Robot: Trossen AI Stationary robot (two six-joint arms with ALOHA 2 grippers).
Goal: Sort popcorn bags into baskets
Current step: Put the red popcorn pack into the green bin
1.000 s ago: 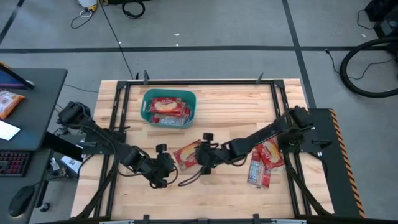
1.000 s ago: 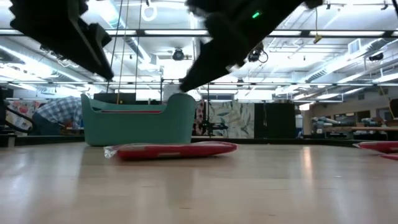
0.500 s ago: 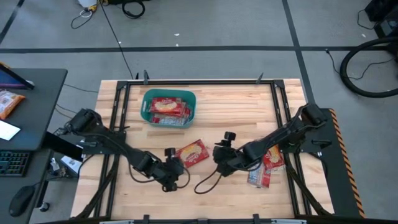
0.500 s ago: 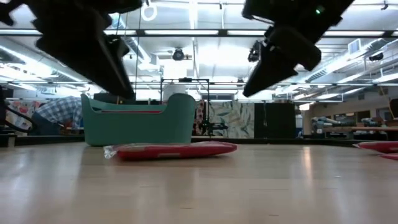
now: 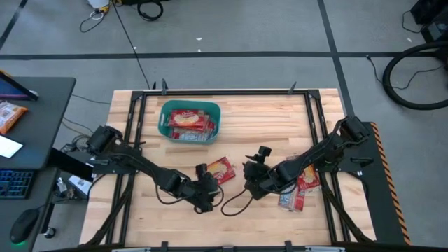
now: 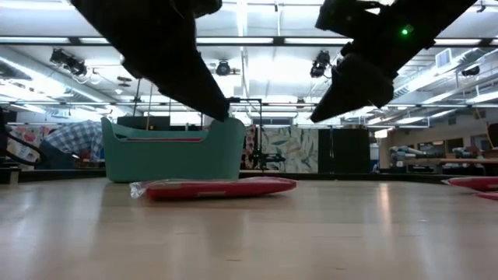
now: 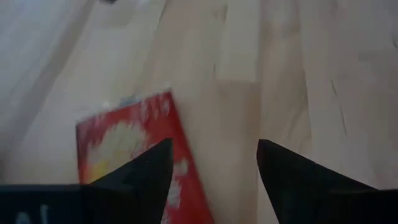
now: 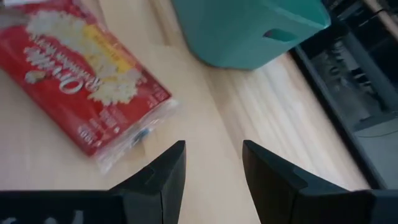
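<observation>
A teal rectangular plastic basket (image 5: 190, 121), already holding red packets, anchors the wooden table (image 5: 266, 112). Nearer the front edge than the basket, a flat red popcorn bag (image 5: 218, 169) lies loose, flanked by the left gripper (image 5: 205, 183) and right gripper (image 5: 253, 171), both spread empty. Judged next: a pickup, calling for descent onto the bag.
</observation>
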